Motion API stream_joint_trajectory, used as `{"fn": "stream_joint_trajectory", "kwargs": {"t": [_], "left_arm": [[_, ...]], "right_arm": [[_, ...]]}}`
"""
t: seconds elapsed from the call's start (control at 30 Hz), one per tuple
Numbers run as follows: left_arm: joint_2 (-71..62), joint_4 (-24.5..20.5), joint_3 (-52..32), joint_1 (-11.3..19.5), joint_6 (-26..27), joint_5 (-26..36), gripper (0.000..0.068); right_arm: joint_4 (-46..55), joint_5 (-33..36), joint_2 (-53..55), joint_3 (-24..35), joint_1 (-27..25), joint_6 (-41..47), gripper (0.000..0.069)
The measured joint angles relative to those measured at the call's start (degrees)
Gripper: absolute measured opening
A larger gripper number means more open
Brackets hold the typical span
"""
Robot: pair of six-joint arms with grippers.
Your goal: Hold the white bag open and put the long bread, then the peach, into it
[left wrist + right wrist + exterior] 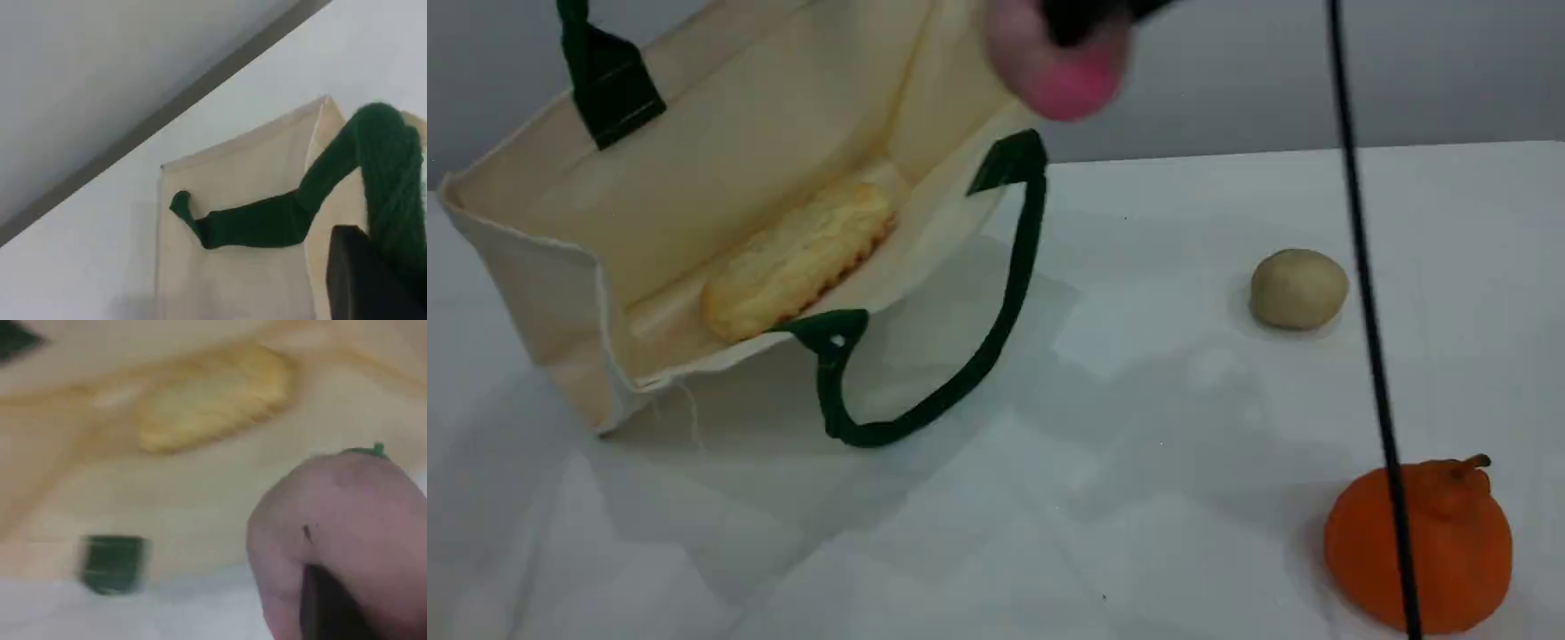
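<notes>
The white bag (720,133) stands with its mouth held open and tilted toward the camera at the left. The long bread (800,258) lies on its bottom and also shows blurred in the right wrist view (213,400). One green handle (605,80) is pulled up out of the top edge. In the left wrist view that strap (393,173) runs into my left gripper (373,280), which is shut on it. The peach (1058,71) hangs above the bag's right rim, with my right gripper (1085,18) shut on it. Up close, the peach (340,520) covers the right fingertip (327,607).
The bag's other green handle (996,338) droops onto the white table (1138,444). A beige round lump (1298,289) sits at the right. An orange fruit with a stem (1423,542) stands near the front right corner, crossed by a black cable (1369,311).
</notes>
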State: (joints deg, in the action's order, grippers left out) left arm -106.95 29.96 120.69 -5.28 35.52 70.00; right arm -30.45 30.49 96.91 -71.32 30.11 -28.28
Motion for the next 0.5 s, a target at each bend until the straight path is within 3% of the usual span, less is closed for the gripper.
{"fn": "stream_joint_trajectory", "kwargs": {"t": [0.23,0.5], "left_arm": [[0.00,2.13,0.00,-1.37,0.40,-0.05,0.0081],[0.00,1.77,0.00,-2.51,0.62,0.00,0.0081]], "right_arm": [[0.03,-5.98,2.34,0.00,7.41,-0.24,0.0213],[-2.89,-13.36,8.80,-0.31,8.18,-3.49,0.0213]]}}
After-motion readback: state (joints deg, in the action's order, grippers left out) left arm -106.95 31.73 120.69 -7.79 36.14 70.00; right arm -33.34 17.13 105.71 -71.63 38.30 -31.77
